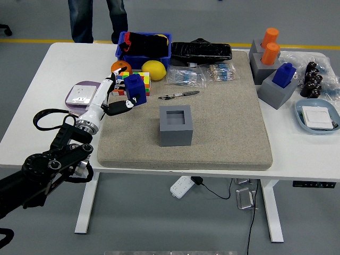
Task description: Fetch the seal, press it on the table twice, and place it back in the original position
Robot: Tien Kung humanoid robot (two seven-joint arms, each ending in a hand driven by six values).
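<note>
Left hand (114, 98) closed on blue seal (136, 88), white fingers (108, 87) wrapped around blocky plastic body (knob on top). Held up over left edge of coarse beige mat (223, 127), apparently clear of it, just in front of Rubik's cubes (142, 80). Grey square holder (175, 125) mid-mat, recess open. Black jointed arm entering lower left. Smooth white table (37, 95) beneath.

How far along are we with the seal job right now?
Fetch looks done: the left hand holds the blue seal lifted clear, and its grey holder sits empty on the mat. In hand: carrying it left. Left: both presses on the table, then returning it to the holder.
</note>
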